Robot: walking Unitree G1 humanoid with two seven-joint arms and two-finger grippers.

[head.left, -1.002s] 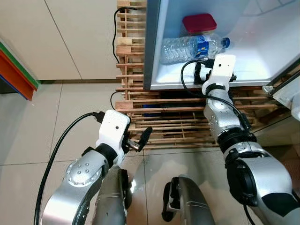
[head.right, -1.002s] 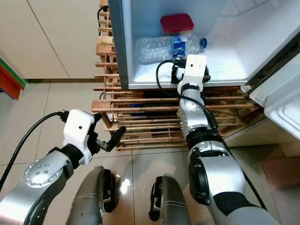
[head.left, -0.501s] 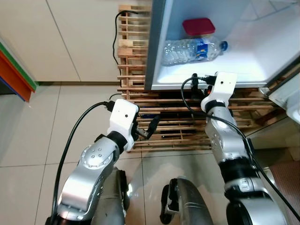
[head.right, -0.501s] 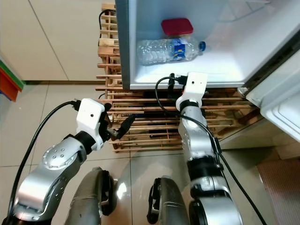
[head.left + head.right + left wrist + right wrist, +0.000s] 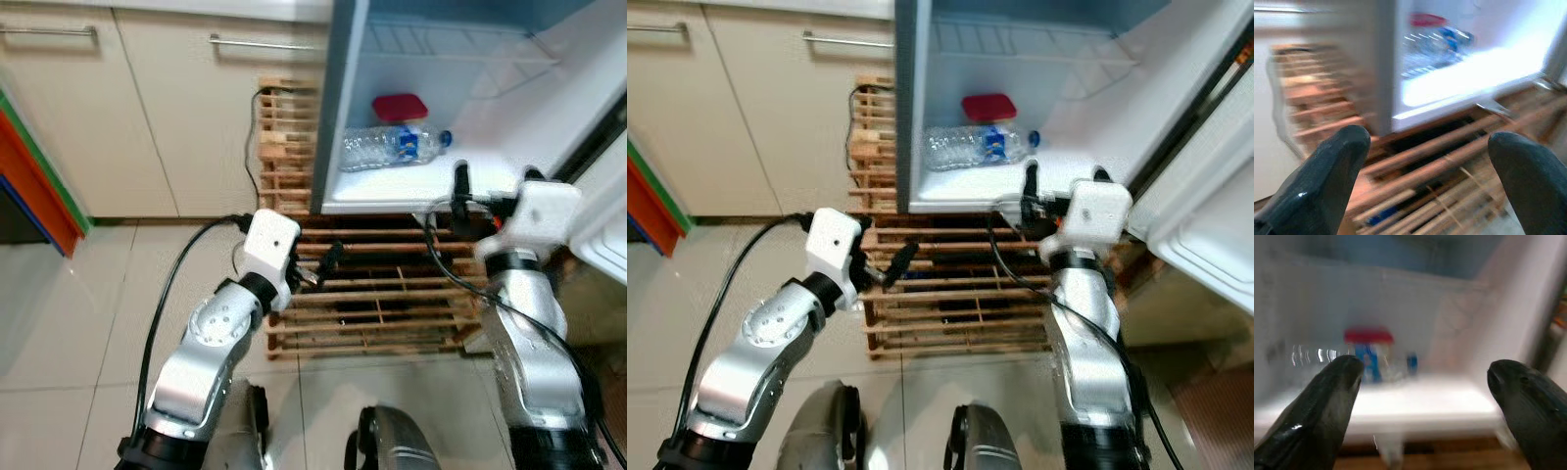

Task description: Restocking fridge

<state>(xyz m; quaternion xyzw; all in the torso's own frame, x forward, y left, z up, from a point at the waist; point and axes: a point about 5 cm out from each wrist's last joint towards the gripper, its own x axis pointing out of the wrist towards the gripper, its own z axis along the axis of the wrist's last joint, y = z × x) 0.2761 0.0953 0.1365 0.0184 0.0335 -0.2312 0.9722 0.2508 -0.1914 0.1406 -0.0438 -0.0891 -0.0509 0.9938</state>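
View: the camera sits higher and further back than a second ago, so more of the cupboard fronts (image 5: 147,108) and the fridge's back wall comes into sight; this is the robot straightening up, not the things moving.

Fridge (image 5: 1078,88): door open, standing on a wooden pallet (image 5: 392,313), with its bottom shelf lit and white.

Water bottle (image 5: 392,147): lies on its side on the fridge's bottom shelf, cap toward the robot's right, in the same spot as a second ago.

Red-lidded container (image 5: 399,106): sits just behind the bottle, against the back of the shelf, unmoved.

Right hand (image 5: 1425,382): a second ago it reached over the shelf's front lip, close to the bottle; now it is pulled back outside the fridge, level with the shelf edge and well apart from the bottle. The fingers (image 5: 1327,401) are spread wide with nothing between them, so the hand is released.

Left hand (image 5: 1420,161): raised in front of the pallet, below and to the left of the fridge opening; fingers apart, empty, holding nothing.

Meaning for the task: the bottle appears to be placed and let go, and the withdrawal reads as that item being finished. Both hands are free, so I judge the next move to be fetching another item or closing the door; which one, these pictures do not say.

Risk: the bottle lies on its round side and could roll toward the shelf lip if knocked.
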